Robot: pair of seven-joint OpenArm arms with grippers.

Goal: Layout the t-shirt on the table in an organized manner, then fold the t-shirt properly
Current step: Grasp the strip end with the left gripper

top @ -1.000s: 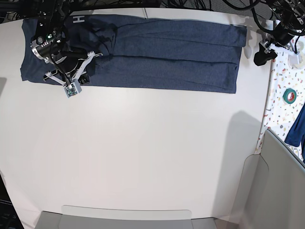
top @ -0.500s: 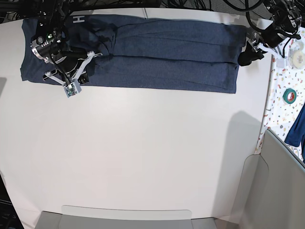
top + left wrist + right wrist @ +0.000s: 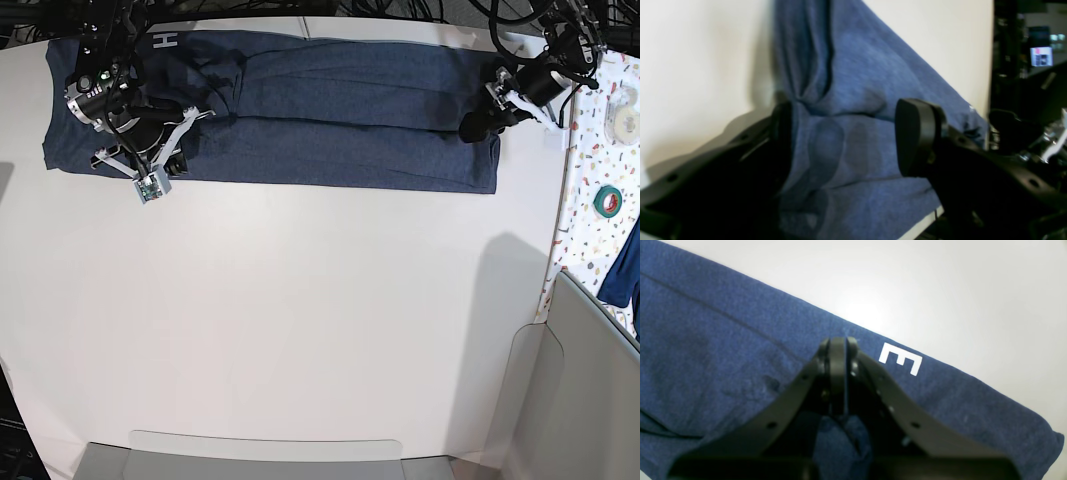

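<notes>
The dark navy t-shirt [image 3: 330, 110] lies as a long band across the far side of the white table [image 3: 300, 310]. My right gripper [image 3: 837, 341] is shut at the shirt's left end, near a white letter E [image 3: 901, 359], and hangs above the shirt with no cloth between its fingers. In the base view that arm [image 3: 125, 120] stands over the shirt's left part, below a white H [image 3: 165, 40]. My left gripper [image 3: 846, 140] is open and hangs just above the shirt's right end [image 3: 475, 125], with cloth [image 3: 846, 100] showing between its fingers.
A narrow confetti-specked surface [image 3: 590, 170] runs along the table's right edge and carries a green tape roll [image 3: 607, 200], a white roll [image 3: 625, 100] and a blue cloth [image 3: 625, 265]. Grey panels stand at the near edge [image 3: 265, 455] and the near right [image 3: 590, 390].
My left arm has swung in from beyond the table's right edge to above the shirt's right end, jaws still open. The right arm and the shirt have not moved.
</notes>
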